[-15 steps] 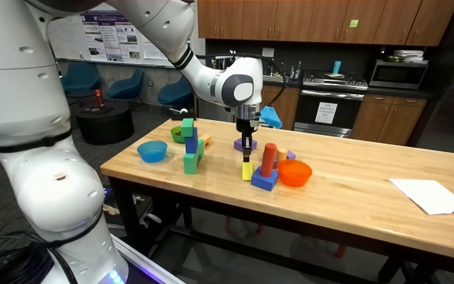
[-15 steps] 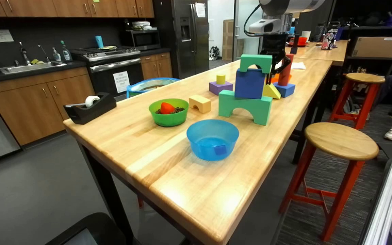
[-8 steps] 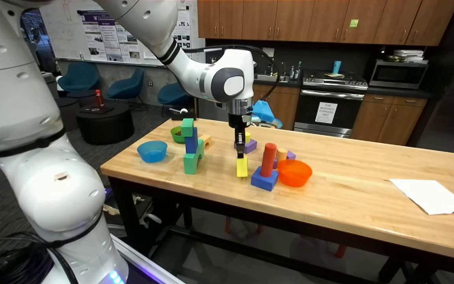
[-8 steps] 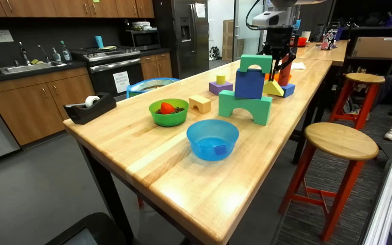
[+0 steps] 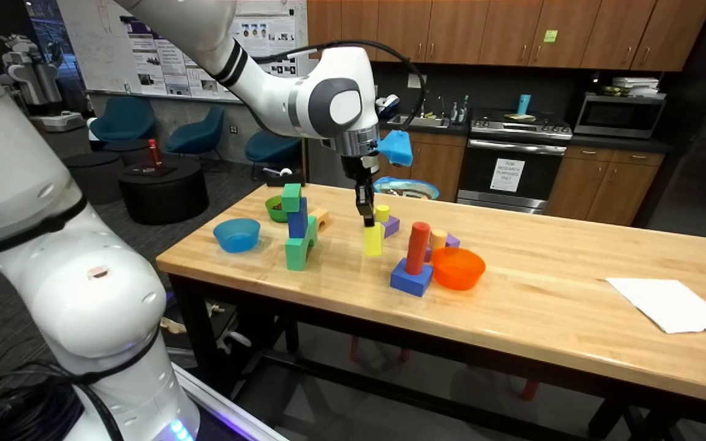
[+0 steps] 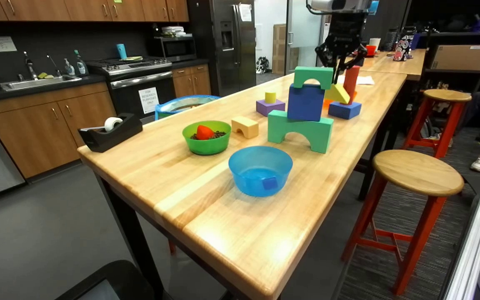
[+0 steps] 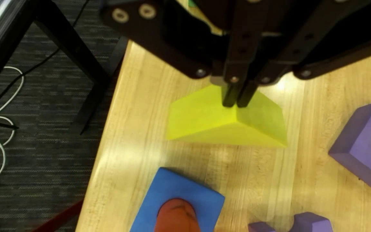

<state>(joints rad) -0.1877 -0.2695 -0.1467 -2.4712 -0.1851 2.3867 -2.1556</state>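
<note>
In the wrist view my gripper (image 7: 236, 103) is shut on the peaked edge of a yellow triangular block (image 7: 198, 114). Both exterior views show this yellow block (image 5: 373, 241) raised off the table, peak up, below the fingertips. A stack stands close by: a large green arch (image 6: 281, 127), a blue block (image 6: 305, 102) and a small green arch (image 6: 313, 74), which partly covers the yellow block (image 6: 339, 94) and fingertips. A red cylinder (image 5: 417, 248) stands upright on a blue block (image 5: 410, 282). Behind the held block, a short yellow cylinder (image 6: 270, 97) rests on a purple block (image 6: 270, 107).
An orange bowl (image 5: 458, 269) sits beside the red cylinder, with a tan cylinder (image 5: 438, 239) behind. Toward the table's end are a blue bowl (image 6: 261, 173), a green bowl (image 6: 207, 143) with contents, a tan arch (image 6: 245, 126) and a tape dispenser (image 6: 111, 133). White paper (image 5: 671, 303) lies farther along.
The yellow triangular block has come up off the table with my gripper. Both have shifted toward the green and blue stack and away from the red cylinder. The other blocks and bowls stay put.
</note>
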